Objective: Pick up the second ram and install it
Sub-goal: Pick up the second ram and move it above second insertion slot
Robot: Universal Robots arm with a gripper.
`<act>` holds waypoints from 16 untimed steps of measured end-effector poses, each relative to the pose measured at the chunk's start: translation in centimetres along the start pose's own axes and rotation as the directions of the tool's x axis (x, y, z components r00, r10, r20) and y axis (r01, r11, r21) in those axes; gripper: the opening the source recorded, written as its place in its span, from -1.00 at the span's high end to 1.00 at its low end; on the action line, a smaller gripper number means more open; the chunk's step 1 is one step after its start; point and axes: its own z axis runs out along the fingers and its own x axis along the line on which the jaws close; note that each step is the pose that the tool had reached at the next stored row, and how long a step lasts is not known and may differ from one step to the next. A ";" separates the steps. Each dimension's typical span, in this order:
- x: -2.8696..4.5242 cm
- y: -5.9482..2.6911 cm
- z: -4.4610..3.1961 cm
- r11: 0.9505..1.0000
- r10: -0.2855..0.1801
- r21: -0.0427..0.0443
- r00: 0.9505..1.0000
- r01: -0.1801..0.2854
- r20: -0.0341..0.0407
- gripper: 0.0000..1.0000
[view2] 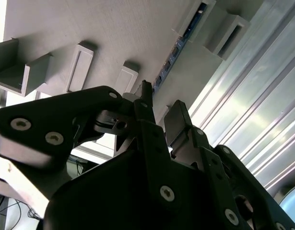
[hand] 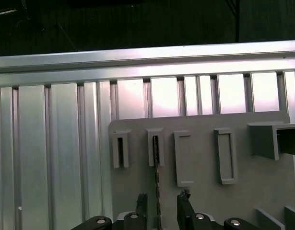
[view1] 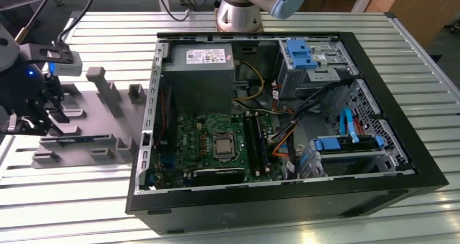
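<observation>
We can read no text, number or sign in these views. In the exterior view a white label [view1: 206,56] sits on the grey power supply [view1: 194,85] inside the computer case [view1: 287,203]. It bears dark print and small marks, but the lines are too small for us to make out. The green motherboard [view1: 190,136] carries fine pale markings that we cannot resolve into letters or figures. In the second wrist view the second ram [view2: 175,50] shows small pale patches along its blue length, and we cannot tell whether they are print.
</observation>
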 end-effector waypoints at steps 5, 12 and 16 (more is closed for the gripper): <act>0.00 -0.16 0.68 1.000 0.000 0.000 1.000 0.000 0.000 0.24; 0.11 -0.17 1.58 1.000 0.000 0.005 1.000 0.000 0.000 0.24; 0.11 -0.17 1.59 1.000 0.000 0.005 1.000 0.000 0.000 0.24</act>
